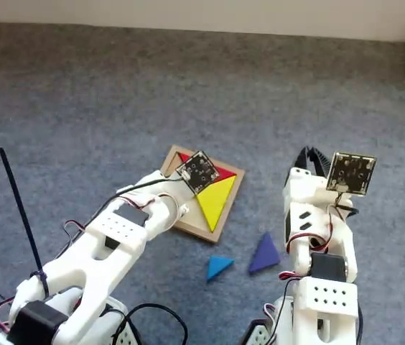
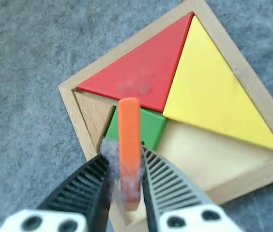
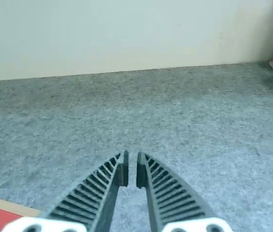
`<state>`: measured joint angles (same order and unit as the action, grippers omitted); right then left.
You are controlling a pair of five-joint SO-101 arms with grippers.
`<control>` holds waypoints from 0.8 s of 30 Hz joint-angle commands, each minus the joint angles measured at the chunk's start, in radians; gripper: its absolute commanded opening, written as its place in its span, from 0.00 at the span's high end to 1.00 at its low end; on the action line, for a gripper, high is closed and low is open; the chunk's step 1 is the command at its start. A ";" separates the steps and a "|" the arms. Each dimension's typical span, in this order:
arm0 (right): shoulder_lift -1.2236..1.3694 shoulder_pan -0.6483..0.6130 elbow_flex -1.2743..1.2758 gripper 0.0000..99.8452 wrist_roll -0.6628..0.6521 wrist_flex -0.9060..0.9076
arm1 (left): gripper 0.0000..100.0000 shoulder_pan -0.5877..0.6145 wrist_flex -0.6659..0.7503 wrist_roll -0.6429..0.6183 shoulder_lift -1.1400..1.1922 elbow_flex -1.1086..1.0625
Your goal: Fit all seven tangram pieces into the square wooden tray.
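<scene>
- The square wooden tray (image 1: pixel 233 205) (image 2: pixel 251 82) lies near the middle of the grey, carpet-like tabletop (image 1: pixel 80 93), turned so that one corner points to the far side.
- A large red wooden triangle (image 1: pixel 222 172) (image 2: pixel 141 72) fills the tray's far part. A large yellow wooden triangle (image 1: pixel 213 198) (image 2: pixel 214 92) lies flat beside it, and the two touch along one edge.
- A green wooden piece (image 2: pixel 153 128) sits in the tray against the red triangle, partly hidden. Bare wood shows on both sides of it.
- The left end effector (image 2: pixel 126 151) hangs over the tray's near-left part and pinches a thin orange wooden piece (image 2: pixel 128 145). The piece stands on edge above the green piece.
- A small light-blue wooden triangle (image 1: pixel 218 266) lies on the tabletop just near of the tray. A larger dark-blue wooden triangle (image 1: pixel 264 253) lies to its right, close by but apart.
- The right end effector (image 1: pixel 310 159) (image 3: pixel 131 164) is raised to the right of the tray, on the far side of the dark-blue triangle. Its fingers are pressed almost together, with nothing between them.
</scene>
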<state>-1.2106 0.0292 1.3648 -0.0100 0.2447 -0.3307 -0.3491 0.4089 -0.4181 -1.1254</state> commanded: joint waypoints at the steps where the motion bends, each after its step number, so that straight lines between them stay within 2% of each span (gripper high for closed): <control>1: -0.028 0.015 -0.015 0.95 0.009 -0.036 | 0.99 -0.022 0.035 -0.011 -0.025 0.004; 20: -0.028 0.012 -0.012 0.95 0.009 -0.036 | 0.99 -0.053 0.037 -0.008 -0.025 -0.005; 24: -0.028 0.012 -0.012 0.95 0.009 -0.036 | 0.93 -0.053 0.037 -0.011 -0.025 -0.010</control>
<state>-1.2106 0.0338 1.3648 -0.0100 0.2447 -0.3629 -0.3307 0.4089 -0.4181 -1.1377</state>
